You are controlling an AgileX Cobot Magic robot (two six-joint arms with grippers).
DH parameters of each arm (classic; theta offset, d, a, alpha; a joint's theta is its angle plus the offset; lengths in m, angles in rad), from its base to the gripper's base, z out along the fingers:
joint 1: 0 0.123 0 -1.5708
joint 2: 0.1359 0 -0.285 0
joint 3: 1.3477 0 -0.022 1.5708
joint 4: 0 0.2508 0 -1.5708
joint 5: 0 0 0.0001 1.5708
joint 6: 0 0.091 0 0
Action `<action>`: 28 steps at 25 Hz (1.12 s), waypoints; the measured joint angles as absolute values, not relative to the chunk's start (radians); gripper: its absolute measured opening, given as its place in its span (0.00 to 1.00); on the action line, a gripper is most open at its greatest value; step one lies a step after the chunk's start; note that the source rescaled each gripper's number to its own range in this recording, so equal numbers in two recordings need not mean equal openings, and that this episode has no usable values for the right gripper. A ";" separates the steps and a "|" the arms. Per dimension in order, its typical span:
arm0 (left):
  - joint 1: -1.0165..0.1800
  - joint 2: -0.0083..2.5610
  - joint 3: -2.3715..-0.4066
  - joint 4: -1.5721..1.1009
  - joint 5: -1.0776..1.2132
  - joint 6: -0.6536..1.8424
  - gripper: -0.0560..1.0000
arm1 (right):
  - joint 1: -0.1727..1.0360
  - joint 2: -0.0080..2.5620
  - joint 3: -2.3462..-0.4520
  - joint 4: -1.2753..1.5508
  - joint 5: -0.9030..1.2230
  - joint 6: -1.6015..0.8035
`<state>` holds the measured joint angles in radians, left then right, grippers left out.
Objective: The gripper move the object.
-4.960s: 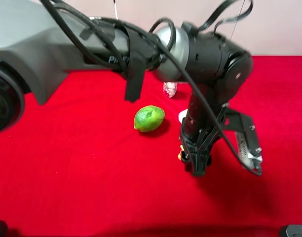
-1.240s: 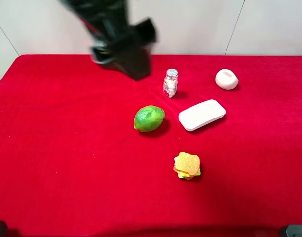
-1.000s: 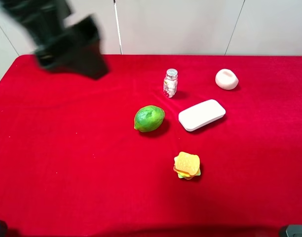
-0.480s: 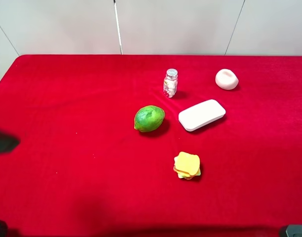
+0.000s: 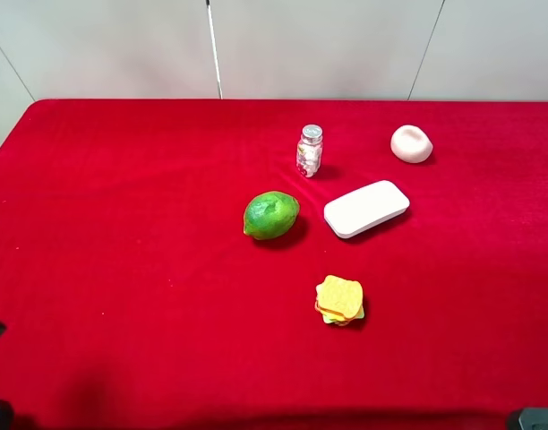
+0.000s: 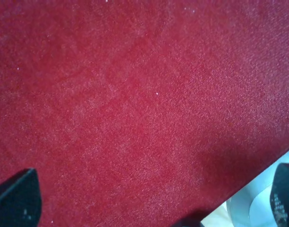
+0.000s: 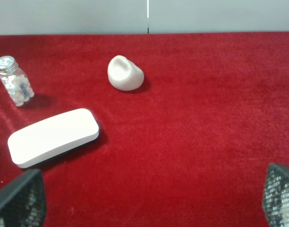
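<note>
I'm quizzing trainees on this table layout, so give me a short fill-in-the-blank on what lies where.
1. The toy sandwich lies nearer the camera than the green ____.
2. The cloth covering the table is ____.
3. The small bottle stands ____, with its cap on top.

Missing words: lime; red; upright

The toy sandwich (image 5: 339, 300) sits on the table (image 5: 122, 224), near the front. Behind it and to the left lies the lime (image 5: 271, 215). The flat block (image 5: 366, 208) lies just right of the lime. The little bottle (image 5: 309, 150) stands behind them, between the two. The round lump (image 5: 411, 143) sits far back on the right.
</note>
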<state>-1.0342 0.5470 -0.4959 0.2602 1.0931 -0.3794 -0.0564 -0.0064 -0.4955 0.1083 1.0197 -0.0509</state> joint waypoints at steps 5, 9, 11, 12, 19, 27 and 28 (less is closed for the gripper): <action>-1.034 0.522 -0.492 0.260 1.093 -0.379 0.92 | -0.056 -0.006 -0.496 0.108 1.020 -0.051; -1.034 0.522 -0.492 0.260 1.093 -0.378 0.92 | -0.056 -0.006 -0.496 0.108 1.020 -0.051; -1.034 0.520 -0.492 0.260 1.093 -0.378 0.92 | -0.056 -0.006 -0.496 0.108 1.020 -0.051; -1.031 0.518 -0.492 0.260 1.093 -0.378 0.92 | -0.056 -0.006 -0.496 0.108 1.020 -0.051; -0.815 0.436 -0.492 0.142 1.074 -0.242 0.92 | -0.056 -0.006 -0.496 0.108 1.021 -0.051; -0.422 0.257 -0.482 -0.012 1.066 -0.038 0.92 | -0.056 -0.006 -0.496 0.108 1.021 -0.051; -0.385 0.231 -0.481 -0.027 1.066 -0.019 0.92 | -0.056 -0.006 -0.496 0.108 1.021 -0.051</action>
<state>-0.3849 0.2306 -0.4813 -0.0269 1.0658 -0.0195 -0.0564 -0.0064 -0.4955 0.1083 1.0207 -0.0509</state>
